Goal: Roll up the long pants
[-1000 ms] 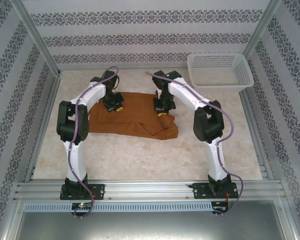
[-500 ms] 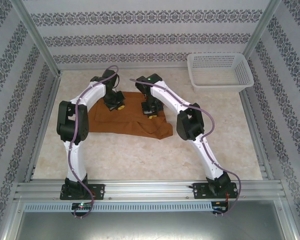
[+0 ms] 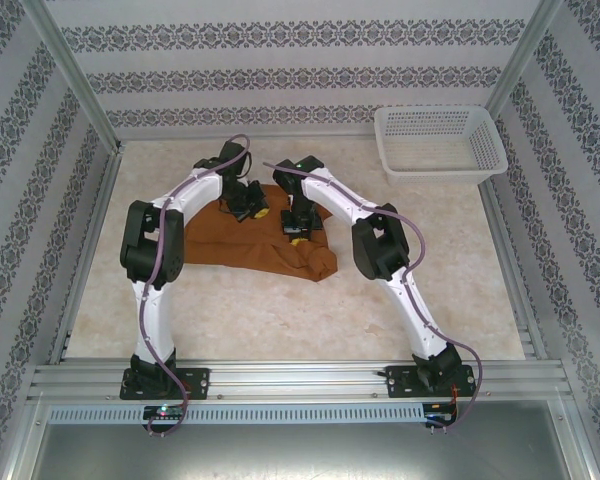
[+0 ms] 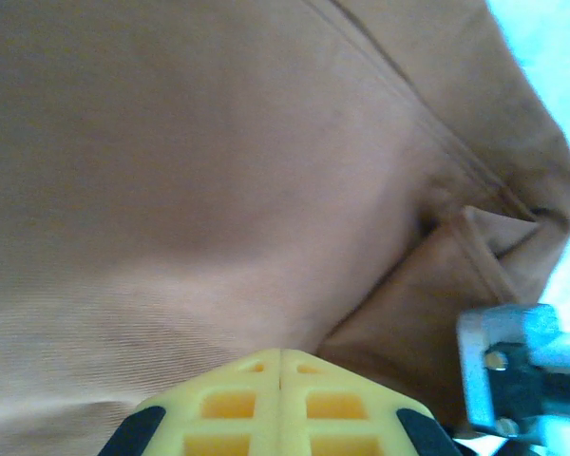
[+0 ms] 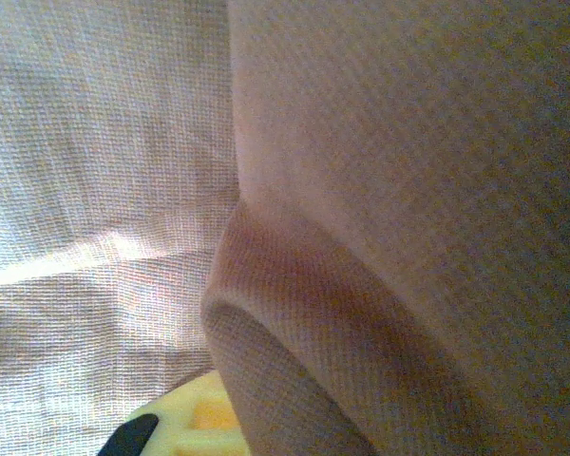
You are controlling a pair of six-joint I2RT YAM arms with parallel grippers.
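On beige marbled table, walled by patterned panels: pants, centre; basket, 1 o'clock. Clamped on pants: right gripper; shut on nothing above them: left gripper.

Right end of long pants further inward.

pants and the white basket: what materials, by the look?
long pants: woven cloth, possibly cotton twill, matte; fine ribbed weave, stitched seams and soft folds show. basket: seemingly moulded white plastic, smooth; regular perforated lattice walls, rigid rim.
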